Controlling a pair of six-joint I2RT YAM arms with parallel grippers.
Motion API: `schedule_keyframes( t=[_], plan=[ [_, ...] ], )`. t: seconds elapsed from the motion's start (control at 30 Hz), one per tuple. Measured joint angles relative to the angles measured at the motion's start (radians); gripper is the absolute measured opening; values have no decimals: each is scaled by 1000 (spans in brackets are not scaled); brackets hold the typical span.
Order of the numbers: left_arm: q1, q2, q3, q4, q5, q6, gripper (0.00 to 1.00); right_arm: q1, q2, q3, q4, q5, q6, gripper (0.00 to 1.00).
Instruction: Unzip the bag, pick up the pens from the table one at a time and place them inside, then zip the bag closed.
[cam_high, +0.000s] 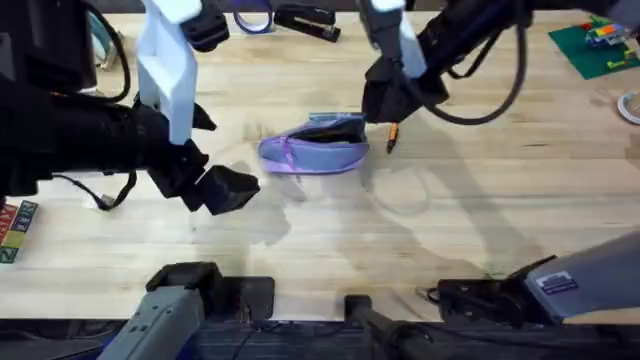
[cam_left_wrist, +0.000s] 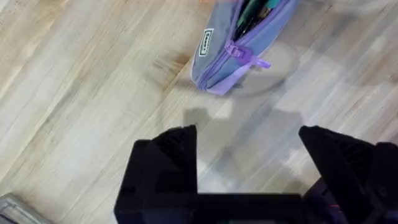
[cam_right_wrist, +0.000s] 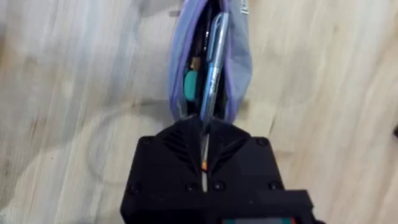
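The right gripper (cam_right_wrist: 205, 134) clamps the silver pen (cam_right_wrist: 214, 62), feeding it lengthwise into the unzipped bag (cam_high: 315, 147) mid-counter toward the far edge. The left gripper (cam_left_wrist: 249, 158) hangs spread and empty nearby. The orange pen (cam_high: 391, 137) waits beside the bag.

Table (cam_high: 420, 240): pale wood planks, visible grain, smooth with a soft satin sheen. Bag (cam_high: 318, 150): lavender woven cloth, matt and soft, sagging open just ahead of the right gripper (cam_right_wrist: 204, 134); a brighter purple plastic zip pull (cam_left_wrist: 252, 59) is hanging at its end, near the left gripper (cam_left_wrist: 249, 155), beside a small sewn label (cam_left_wrist: 206, 42). Silver pen (cam_right_wrist: 213, 68): metallic, glossy, catching light between the closed right fingers. Both grippers: black matt plastic, the right one showing ribbed faces.
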Motion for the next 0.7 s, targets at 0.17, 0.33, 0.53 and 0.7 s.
schedule_keyframes(
  t=[0.17, 0.33, 0.53, 0.7],
  plan=[
    [0, 0, 0, 0, 0, 0, 993, 25, 52, 0, 4, 0, 0, 32],
    [0, 0, 0, -1, 0, 0, 993, 53, 87, -3, 21, 0, 0, 32],
    [0, 0, 0, -2, 0, 0, 992, 70, 129, -8, 52, -1, 0, 32],
    [0, 0, 0, -2, 0, 0, 993, 77, 170, -10, 69, -1, 1, 32]
  ],
)
